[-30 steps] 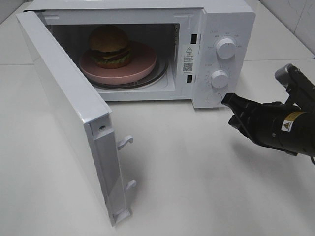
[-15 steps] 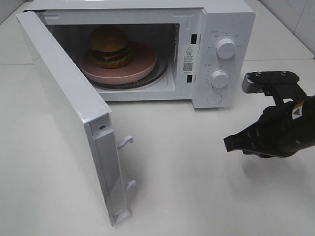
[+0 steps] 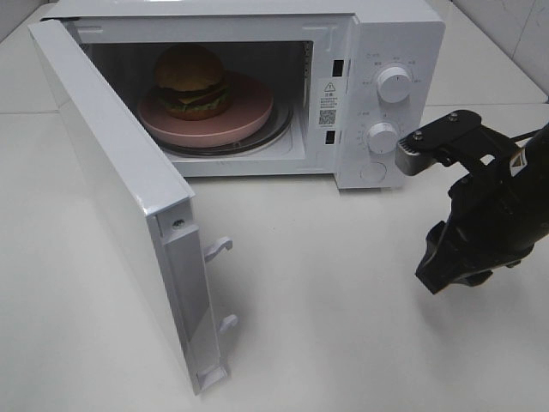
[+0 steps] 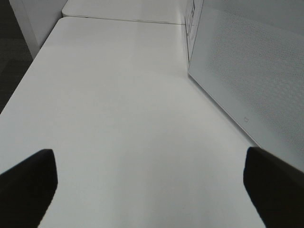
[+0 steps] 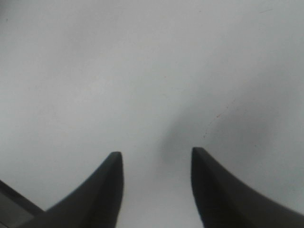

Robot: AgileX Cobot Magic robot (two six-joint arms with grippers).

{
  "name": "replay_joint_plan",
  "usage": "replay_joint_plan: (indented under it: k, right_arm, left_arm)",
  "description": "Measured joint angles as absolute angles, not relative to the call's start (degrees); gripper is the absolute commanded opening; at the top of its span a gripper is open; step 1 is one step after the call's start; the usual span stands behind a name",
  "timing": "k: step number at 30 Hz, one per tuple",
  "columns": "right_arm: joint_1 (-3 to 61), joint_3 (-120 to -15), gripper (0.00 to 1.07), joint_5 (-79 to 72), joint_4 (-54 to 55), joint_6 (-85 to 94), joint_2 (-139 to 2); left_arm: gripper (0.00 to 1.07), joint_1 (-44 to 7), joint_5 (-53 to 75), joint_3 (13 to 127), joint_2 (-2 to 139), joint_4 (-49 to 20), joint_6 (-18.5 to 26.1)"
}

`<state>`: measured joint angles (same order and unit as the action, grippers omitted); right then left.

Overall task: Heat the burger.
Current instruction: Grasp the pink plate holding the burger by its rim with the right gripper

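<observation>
The burger (image 3: pixel 190 81), with a brown domed bun and green and dark layers, sits on a pink plate (image 3: pixel 249 107) inside the white microwave (image 3: pixel 386 34). The microwave's door (image 3: pixel 111 172) stands swung wide open toward the front left. My right gripper (image 3: pixel 433 279) hangs over the table to the right of the microwave and points down. In the right wrist view its fingers (image 5: pixel 156 152) stand apart with only bare table between them. My left gripper (image 4: pixel 148 156) is open wide and empty, with a perforated white microwave panel (image 4: pixel 247 71) beside it. The high view does not show it.
Two round knobs (image 3: pixel 394 84) (image 3: pixel 383 137) sit on the microwave's control panel, near the right arm. The open door's latch hooks (image 3: pixel 219 247) stick out over the white table (image 3: pixel 326 326).
My right gripper has drawn back from the microwave's lower control panel, swung down to point at the table, and its fingers have parted. The burger, door and left arm have not moved.
</observation>
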<state>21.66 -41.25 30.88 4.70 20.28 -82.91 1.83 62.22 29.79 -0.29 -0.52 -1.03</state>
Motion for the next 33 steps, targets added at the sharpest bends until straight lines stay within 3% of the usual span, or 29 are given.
replay_joint_plan:
  k: [1, 4, 16, 19, 24, 33]
  right_arm:
    - [21.66, -41.31, 0.75, 32.14, 4.76, 24.29, -82.91]
    - [21.77, -41.77, 0.82, 35.47, 6.25, 33.29, -82.91]
    - [22.35, -46.12, 0.67, 37.99, 10.14, 43.89, -82.91]
    - [22.35, -46.64, 0.7, 38.16, 8.65, 45.55, -82.91]
    - [24.29, -47.61, 0.92, 37.87, 5.96, 51.62, -82.96]
    - [29.39, -56.15, 0.94, 38.33, 4.58, 60.62, -88.87]
  left_arm:
    - [1.02, 1.83, 62.22, 29.79, -0.29, -0.52, -1.03]
    - [1.02, 1.83, 62.22, 29.79, -0.29, -0.52, -1.03]
    - [1.02, 1.83, 62.22, 29.79, -0.29, -0.52, -1.03]
    - [1.02, 1.83, 62.22, 29.79, -0.29, -0.52, -1.03]
    - [1.02, 1.83, 62.22, 29.79, -0.29, -0.52, -1.03]
    - [1.02, 1.83, 62.22, 29.79, -0.29, -0.52, -1.03]
